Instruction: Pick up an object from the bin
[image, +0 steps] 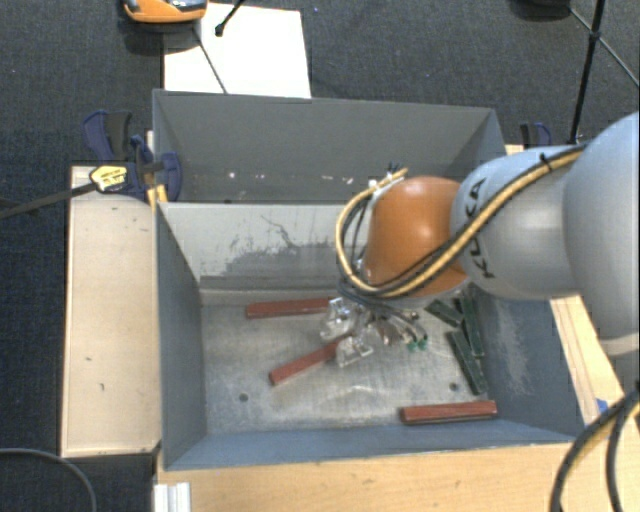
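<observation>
- Grey arm and orange wrist cover hang over the gripper; can't tell if it's spread or pinching.
- slanted reddish-brown stick: top end right at the gripper, the rest runs down-left of it.
- second stick left of the gripper, third stick lower right of it, dark green bits to its right.

Bin floor: the gripper is hanging over the middle, at the right end of a slanted stick that is lying toward the front left. Behind that, a rear stick is lying near the back wall. A front stick is lying at the front right, well apart. Along the right wall, long strips are lying front to back.
</observation>
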